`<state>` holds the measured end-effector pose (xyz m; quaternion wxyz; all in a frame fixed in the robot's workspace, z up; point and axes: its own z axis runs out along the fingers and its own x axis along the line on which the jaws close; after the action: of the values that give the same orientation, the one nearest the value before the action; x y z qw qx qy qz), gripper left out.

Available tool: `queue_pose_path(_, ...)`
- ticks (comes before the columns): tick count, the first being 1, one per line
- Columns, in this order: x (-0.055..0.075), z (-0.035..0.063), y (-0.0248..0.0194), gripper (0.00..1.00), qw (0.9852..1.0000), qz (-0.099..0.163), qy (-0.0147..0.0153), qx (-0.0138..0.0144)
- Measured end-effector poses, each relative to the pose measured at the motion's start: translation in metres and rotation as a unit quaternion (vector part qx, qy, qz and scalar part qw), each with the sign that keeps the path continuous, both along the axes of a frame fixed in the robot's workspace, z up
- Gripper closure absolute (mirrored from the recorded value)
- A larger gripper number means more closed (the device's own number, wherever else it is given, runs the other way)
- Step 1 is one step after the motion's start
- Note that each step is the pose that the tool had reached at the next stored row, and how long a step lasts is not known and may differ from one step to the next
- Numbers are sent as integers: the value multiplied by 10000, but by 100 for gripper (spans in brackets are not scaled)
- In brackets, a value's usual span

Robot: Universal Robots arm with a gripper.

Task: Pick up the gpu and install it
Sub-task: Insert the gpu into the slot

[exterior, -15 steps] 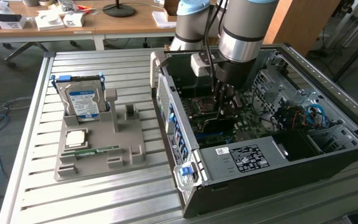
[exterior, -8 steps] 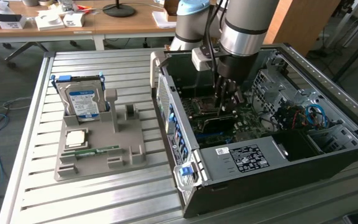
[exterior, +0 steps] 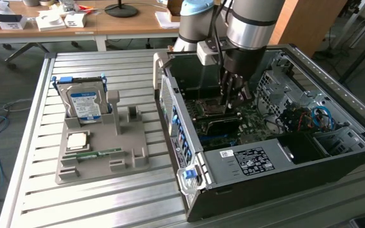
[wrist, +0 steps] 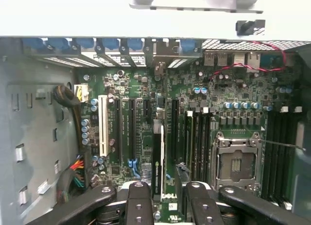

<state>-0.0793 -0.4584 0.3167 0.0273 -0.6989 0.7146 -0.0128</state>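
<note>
Gripper [wrist: 165, 198] fingers [wrist: 138, 203] are part open above the gpu [wrist: 158, 159], which is standing edge-on in its slot on the motherboard [wrist: 233, 96], its long axis running along the expansion slots; its lower end is hiding between the fingers. In the exterior view it is in plain view just below the fingers, inside the open computer case [exterior: 334, 90] at 3 o'clock on the slatted metal table [exterior: 100, 61], with desks at 12 o'clock.

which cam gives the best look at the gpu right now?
Wrist view. The gpu stands edge-on below the open claw fingers, in a motherboard slot. In the exterior view the arm reaches into the case and the gpu is a dark panel, in plain view below the gripper.
</note>
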Motion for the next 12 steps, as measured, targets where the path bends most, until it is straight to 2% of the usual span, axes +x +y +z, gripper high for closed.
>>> queue_pose_path(3, 0, 47, 0, 67, 10000, 0, 0, 0)
queue_pose_path(12, 0, 57, 0, 67, 10000, 0, 0, 0)
